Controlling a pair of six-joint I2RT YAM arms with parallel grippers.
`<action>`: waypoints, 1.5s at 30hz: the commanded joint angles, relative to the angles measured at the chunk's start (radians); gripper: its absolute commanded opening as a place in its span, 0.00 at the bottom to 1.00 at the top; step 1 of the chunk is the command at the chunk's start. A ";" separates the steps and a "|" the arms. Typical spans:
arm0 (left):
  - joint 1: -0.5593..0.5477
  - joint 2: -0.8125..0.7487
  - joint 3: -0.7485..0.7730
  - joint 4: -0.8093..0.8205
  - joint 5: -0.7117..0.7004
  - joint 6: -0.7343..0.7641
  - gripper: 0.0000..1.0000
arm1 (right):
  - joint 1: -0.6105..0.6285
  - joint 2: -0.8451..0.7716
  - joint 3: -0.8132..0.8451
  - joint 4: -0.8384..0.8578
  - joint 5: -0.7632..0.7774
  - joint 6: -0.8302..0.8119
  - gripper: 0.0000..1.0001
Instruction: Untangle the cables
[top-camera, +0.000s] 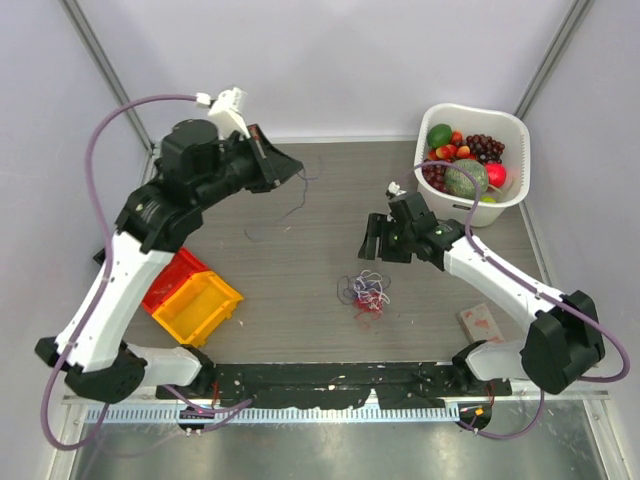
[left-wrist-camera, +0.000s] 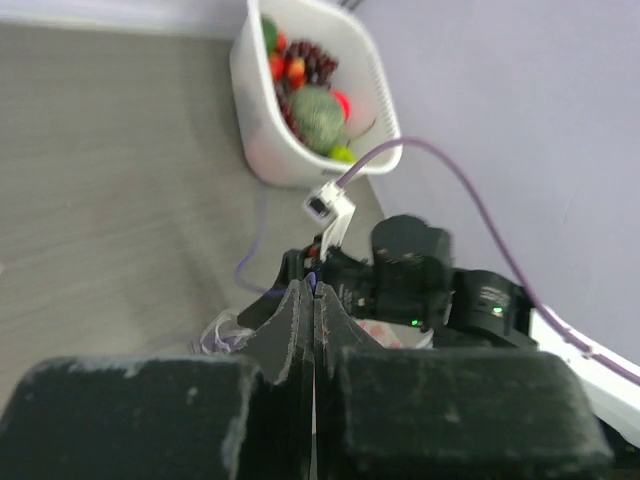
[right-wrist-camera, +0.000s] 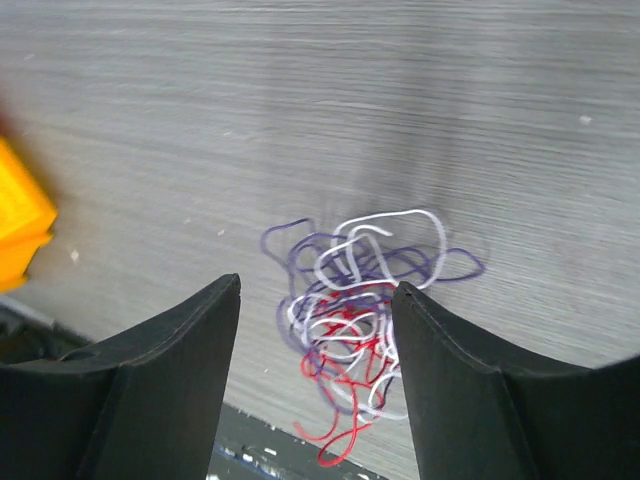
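Note:
A small tangle of thin red, white and purple cables (top-camera: 365, 292) lies on the table right of centre. It is at the lower centre of the right wrist view (right-wrist-camera: 360, 300). My right gripper (top-camera: 373, 240) hangs above it, open, its fingers (right-wrist-camera: 316, 285) on either side of the tangle without touching it. My left gripper (top-camera: 294, 168) is raised at the back left. Its jaws (left-wrist-camera: 311, 288) are shut on one end of a single thin purple cable (top-camera: 298, 207). That cable (left-wrist-camera: 258, 235) dangles above the table, apart from the tangle (left-wrist-camera: 225, 330).
A white basket (top-camera: 510, 125) of fruit stands at the back right. Red and yellow bins (top-camera: 195, 295) sit at the left under the left arm. A small pinkish block (top-camera: 480, 322) lies near the right arm's base.

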 joint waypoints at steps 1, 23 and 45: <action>0.004 0.047 0.023 -0.050 0.079 -0.063 0.00 | 0.024 -0.093 0.049 0.080 -0.177 -0.106 0.69; 0.074 0.084 0.169 -0.546 -0.543 0.054 0.00 | 0.030 -0.233 -0.017 0.023 -0.152 -0.011 0.67; 0.099 -0.229 -0.107 -0.602 -0.634 -0.067 0.00 | 0.030 -0.136 0.117 -0.097 -0.218 -0.177 0.67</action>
